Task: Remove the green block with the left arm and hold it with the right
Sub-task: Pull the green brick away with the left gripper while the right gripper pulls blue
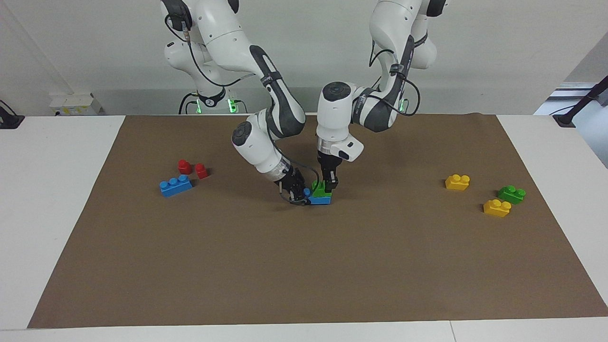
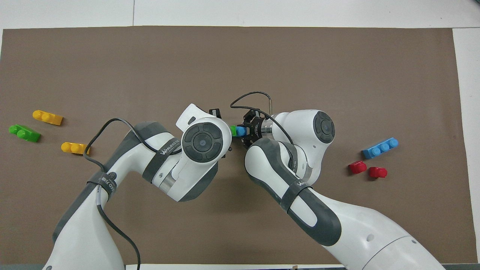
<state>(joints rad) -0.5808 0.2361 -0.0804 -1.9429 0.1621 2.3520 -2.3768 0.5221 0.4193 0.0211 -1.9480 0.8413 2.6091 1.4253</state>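
A green block sits on top of a blue brick on the brown mat at mid table. My left gripper comes straight down onto it, fingers closed on the green block. My right gripper reaches in low from the right arm's end and is shut on the end of the blue brick. In the overhead view only slivers of the green block and the blue brick show between the two hands; the right gripper is at the blue brick and the left hand hides its own fingers.
A second green block and two yellow bricks lie toward the left arm's end. A loose blue brick and two red pieces lie toward the right arm's end.
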